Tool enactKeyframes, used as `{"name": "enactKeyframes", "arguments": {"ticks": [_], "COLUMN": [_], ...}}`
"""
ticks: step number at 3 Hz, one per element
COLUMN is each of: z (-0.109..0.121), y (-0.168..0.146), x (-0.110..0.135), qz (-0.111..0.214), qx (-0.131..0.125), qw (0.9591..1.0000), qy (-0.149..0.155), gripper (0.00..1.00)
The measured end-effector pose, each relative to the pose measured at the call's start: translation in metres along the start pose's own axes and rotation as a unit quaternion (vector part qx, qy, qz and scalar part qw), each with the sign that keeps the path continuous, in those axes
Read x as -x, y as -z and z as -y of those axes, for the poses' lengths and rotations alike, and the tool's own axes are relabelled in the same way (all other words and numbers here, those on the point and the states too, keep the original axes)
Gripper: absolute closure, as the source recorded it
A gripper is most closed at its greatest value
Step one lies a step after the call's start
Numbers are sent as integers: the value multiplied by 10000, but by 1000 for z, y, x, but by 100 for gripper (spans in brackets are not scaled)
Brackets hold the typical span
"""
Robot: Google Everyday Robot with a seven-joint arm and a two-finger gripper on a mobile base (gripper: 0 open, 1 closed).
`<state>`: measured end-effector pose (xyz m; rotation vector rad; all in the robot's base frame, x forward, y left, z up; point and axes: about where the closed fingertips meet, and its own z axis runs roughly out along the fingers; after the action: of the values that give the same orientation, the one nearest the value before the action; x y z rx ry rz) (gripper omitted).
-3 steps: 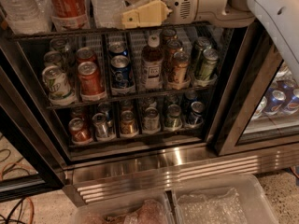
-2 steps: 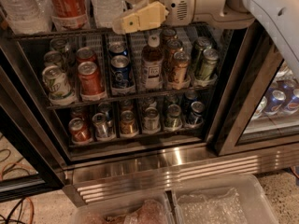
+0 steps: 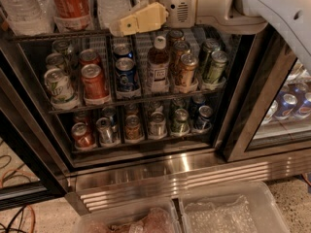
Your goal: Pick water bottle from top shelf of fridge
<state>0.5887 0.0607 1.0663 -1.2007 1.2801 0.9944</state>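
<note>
The water bottle (image 3: 112, 4), a large clear ribbed plastic one, stands on the top shelf (image 3: 53, 35). That shelf is the dark wire rack at the head of the tall, dark-framed drinks fridge (image 3: 155, 171). The bottle is just to the right of a red-labelled cola bottle (image 3: 72, 1), and another clear ribbed bottle (image 3: 22, 8) sits at the far left of the same rack.

From where I stand the job looks barely begun. The cream-coloured gripper (image 3: 132, 24) hangs in front of the rack's edge, just beside the bottle's lower right and pointing toward it, but nothing is grasped or lifted. The pincer is wide apart. Closing on the bottle and drawing it out are yet to do.

Only the bottle's lower body shows, pale, ridged and upright. Its cap and label are cut off above.
</note>
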Motion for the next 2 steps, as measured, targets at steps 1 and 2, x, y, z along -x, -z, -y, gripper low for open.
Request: {"name": "enactKeyframes", "arguments": {"ticks": [1, 2], "z": [5, 5], "y": [3, 3], "x": [1, 1], "qz": [-114, -114], "qx": [-475, -475], "qw": [9988, 9988], "qy": [49, 49], "gripper": [0, 0]}}
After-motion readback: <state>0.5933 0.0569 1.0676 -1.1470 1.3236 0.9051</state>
